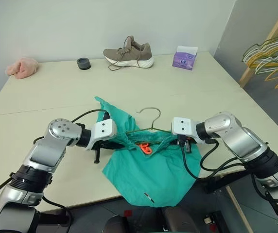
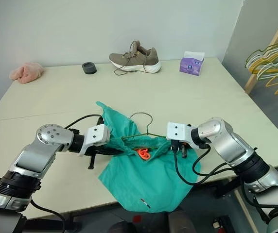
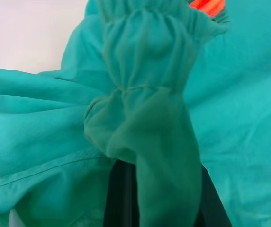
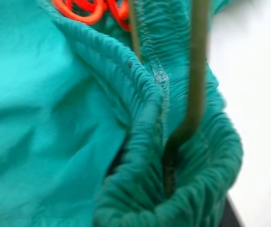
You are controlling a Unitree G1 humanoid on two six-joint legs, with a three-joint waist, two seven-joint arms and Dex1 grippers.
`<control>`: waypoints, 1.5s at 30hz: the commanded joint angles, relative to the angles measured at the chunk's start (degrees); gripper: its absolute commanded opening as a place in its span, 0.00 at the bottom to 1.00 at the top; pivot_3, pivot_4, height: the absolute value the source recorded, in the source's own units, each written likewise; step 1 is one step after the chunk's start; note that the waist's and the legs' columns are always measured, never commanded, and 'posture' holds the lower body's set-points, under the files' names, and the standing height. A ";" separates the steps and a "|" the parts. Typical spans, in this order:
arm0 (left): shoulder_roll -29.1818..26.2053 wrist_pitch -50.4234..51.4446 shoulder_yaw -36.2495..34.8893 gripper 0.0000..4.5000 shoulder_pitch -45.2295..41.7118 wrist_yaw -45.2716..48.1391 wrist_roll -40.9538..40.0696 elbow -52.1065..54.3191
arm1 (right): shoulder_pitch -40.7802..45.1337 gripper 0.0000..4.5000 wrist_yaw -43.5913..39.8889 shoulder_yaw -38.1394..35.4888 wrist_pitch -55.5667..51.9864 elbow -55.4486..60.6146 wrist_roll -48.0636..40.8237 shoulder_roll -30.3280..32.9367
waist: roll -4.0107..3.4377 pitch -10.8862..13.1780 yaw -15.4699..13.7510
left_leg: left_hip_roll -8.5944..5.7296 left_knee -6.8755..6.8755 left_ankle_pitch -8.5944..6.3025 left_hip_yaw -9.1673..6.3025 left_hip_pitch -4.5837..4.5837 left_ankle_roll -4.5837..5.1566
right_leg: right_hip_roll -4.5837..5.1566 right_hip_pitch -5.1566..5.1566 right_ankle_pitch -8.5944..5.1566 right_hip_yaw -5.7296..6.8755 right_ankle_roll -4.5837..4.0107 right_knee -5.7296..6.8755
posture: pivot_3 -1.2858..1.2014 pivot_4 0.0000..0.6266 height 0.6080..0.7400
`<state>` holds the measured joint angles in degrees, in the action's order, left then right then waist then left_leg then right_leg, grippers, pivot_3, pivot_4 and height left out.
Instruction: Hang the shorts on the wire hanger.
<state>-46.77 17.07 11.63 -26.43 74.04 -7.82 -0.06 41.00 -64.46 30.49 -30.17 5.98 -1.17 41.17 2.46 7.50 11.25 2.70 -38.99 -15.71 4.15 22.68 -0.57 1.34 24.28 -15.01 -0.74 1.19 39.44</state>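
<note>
Your left pincer point(image 1: 111, 143) and right pincer point(image 1: 185, 144) pinched the soft, floppy shorts point(image 1: 148, 170) at the gathered waistband, hanger point(image 1: 148, 127) at twelve o'clock.

Light: bright, even and diffuse across the pale surface point(image 1: 187, 92).
Shadows: soft and short, close under the shoe point(image 1: 129, 52).
Glare: faint sheen on the silver arm shells.
Focus: head views sharp; wrist views blurred, the shorts point(image 4: 55, 118) soft up close.
</note>
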 commanded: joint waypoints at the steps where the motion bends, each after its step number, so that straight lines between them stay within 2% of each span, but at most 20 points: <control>1: 1.89 0.60 -2.58 0.00 0.08 -0.96 -3.46 1.09 | 1.08 0.01 -0.64 -2.26 1.58 0.64 0.61 -0.05 | -0.01 -0.01 0.00 | 0.00 0.00 0.00 0.00 0.00 0.00 | 0.00 0.00 0.00 -0.01 0.00 0.00 | 0.43 0.11 1.00; 3: 2.68 0.80 -3.95 0.00 -0.76 -2.07 -3.82 -1.63 | 0.86 0.01 -0.88 -3.13 1.41 1.08 0.30 0.20 | -0.01 -0.01 0.00 | 0.00 -0.01 0.00 0.00 0.00 0.00 | 0.01 0.00 0.00 0.00 0.00 0.01 | 0.43 0.11 1.00; 7: 2.35 2.93 -5.92 0.25 -1.84 -1.08 -6.02 -4.47 | 0.01 0.00 -1.11 -4.71 0.93 2.03 -0.18 1.13 | -0.01 -0.01 0.04 | 0.00 -0.03 0.00 -0.02 0.01 0.00 | 0.01 0.00 0.00 0.03 0.00 0.03 | 0.42 0.11 1.00; 14: 0.10 5.77 -10.85 0.74 -2.19 0.85 -10.88 -6.99 | -2.63 0.00 -0.95 -7.43 -0.77 3.67 -0.74 2.89 | -0.01 -0.01 0.10 | 0.00 -0.02 0.00 -0.02 0.00 0.00 | 0.02 0.00 0.00 0.03 0.00 0.03 | 0.42 0.13 1.00; 15: -0.33 5.61 -11.60 0.83 -1.93 0.90 -11.29 -7.13 | -3.03 0.00 -0.88 -7.75 -1.07 3.88 -0.79 3.13 | -0.01 -0.01 0.12 | 0.01 -0.02 0.00 -0.02 0.00 0.00 | 0.02 0.00 0.00 0.03 0.00 0.03 | 0.42 0.13 1.00; 17: -1.50 3.61 -13.53 0.93 -2.35 -0.07 -10.68 -10.20 | -4.08 0.00 -0.84 -8.48 -1.54 4.05 -0.87 3.99 | -0.01 -0.01 0.12 | 0.01 -0.02 0.00 -0.02 0.00 0.00 | 0.02 0.00 0.00 0.03 0.00 0.02 | 0.42 0.13 1.00; 22: -0.72 -3.76 -18.97 0.93 -9.08 -11.70 -7.41 -23.51 | -8.60 0.00 0.44 -13.34 -7.18 5.66 -3.57 5.65 | 0.00 -0.01 -0.14 | -0.01 -0.03 0.00 -0.06 0.01 0.00 | 0.04 -0.01 0.00 0.11 0.00 0.04 | 0.42 0.15 1.00; 24: -0.88 -4.80 -19.26 0.93 -9.14 -11.48 -7.43 -24.09 | -12.14 0.00 2.39 -18.07 -13.52 7.70 -6.63 5.70 | 0.00 -0.01 -0.27 | -0.03 -0.03 0.00 -0.07 0.03 0.00 | 0.10 -0.04 0.00 0.16 0.00 -0.01 | 0.42 0.16 1.00; 25: -0.77 -3.93 -19.34 0.93 -8.45 -10.74 -8.22 -22.74 | -14.11 0.00 3.05 -20.39 -16.31 9.14 -8.24 5.86 | 0.00 -0.01 -0.26 | -0.03 -0.02 0.00 -0.07 0.06 0.00 | 0.13 -0.04 0.00 0.17 0.00 -0.06 | 0.42 0.17 1.00; 30: 3.55 7.59 -13.64 0.93 -0.59 -4.97 -17.54 -0.99 | -31.25 0.00 10.75 -40.43 -35.14 20.02 -16.01 2.06 | -0.03 0.02 -1.10 | -0.04 0.04 -0.01 -0.09 0.19 -0.02 | 0.53 -0.14 -0.01 0.30 0.01 -0.31 | 0.41 0.21 1.00; 33: 5.97 13.91 -11.43 0.93 -0.50 -3.64 -23.14 7.20 | -37.42 0.00 15.31 -48.36 -40.59 24.32 -17.09 0.03 | -0.03 0.13 -1.34 | -0.10 0.01 -0.01 -0.06 0.18 -0.02 | 0.58 -0.14 0.01 0.27 0.02 -0.30 | 0.40 0.23 1.00; 34: 7.63 17.06 -9.94 0.93 -2.94 -2.63 -26.12 8.93 | -39.70 0.00 17.45 -53.05 -43.90 25.63 -16.57 -1.31 | -0.11 0.20 -1.32 | -0.11 0.00 -0.01 -0.06 0.11 -0.01 | 0.52 -0.17 0.03 0.26 0.03 -0.27 | 0.39 0.24 1.00; 36: 9.51 20.47 -7.33 0.93 -7.11 -0.55 -28.84 10.09 | -42.84 0.00 20.65 -60.06 -49.23 27.60 -15.88 -3.24 | -0.16 0.23 -1.65 | -0.11 0.00 0.01 -0.08 -0.02 0.01 | 0.15 -0.27 0.00 0.20 0.10 -0.32 | 0.38 0.25 1.00; 38: 9.94 21.23 -6.20 0.93 -8.84 0.29 -29.10 10.14 | -44.05 0.00 22.36 -63.39 -52.25 28.97 -16.28 -4.21 | -0.31 0.30 -1.41 | -0.10 0.00 0.02 -0.12 -0.19 0.03 | 0.05 -0.43 -0.05 0.17 0.21 -0.35 | 0.37 0.26 1.00; 41: 13.01 20.47 -1.95 0.93 -13.99 1.56 -27.18 7.20 | -47.72 0.00 24.73 -73.07 -58.68 28.32 -14.45 -3.47 | -0.65 0.53 -0.29 | -0.11 0.10 -0.01 -0.03 -0.69 0.04 | -0.05 -0.83 -0.16 -0.05 0.25 -0.48 | 0.36 0.27 1.00; 44: 16.07 18.23 0.05 0.93 -15.83 -0.68 -24.09 4.45 | -50.09 0.00 26.92 -78.06 -60.50 27.40 -13.42 -2.78 | -0.69 0.59 0.66 | -0.17 0.17 -0.01 -0.04 -0.70 0.05 | -0.07 -0.84 -0.22 -0.07 0.26 -0.51 | 0.35 0.29 1.00; 45: 17.06 16.88 0.93 0.97 -16.13 -1.03 -22.81 3.85 | -50.97 0.00 27.59 -79.67 -60.56 26.88 -12.96 -2.52 | -0.70 0.60 1.26 | -0.16 0.19 -0.01 -0.03 -0.70 0.05 | -0.10 -0.84 -0.22 -0.09 0.26 -0.53 | 0.35 0.29 1.00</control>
<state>-30.41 36.04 11.70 -41.39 73.58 -32.12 3.87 -9.71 -38.15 -45.64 -90.32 32.54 -15.32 37.50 1.76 8.10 12.51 2.54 -38.78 -15.72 4.12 21.97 -0.52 1.24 23.44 -15.24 -0.84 1.45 38.91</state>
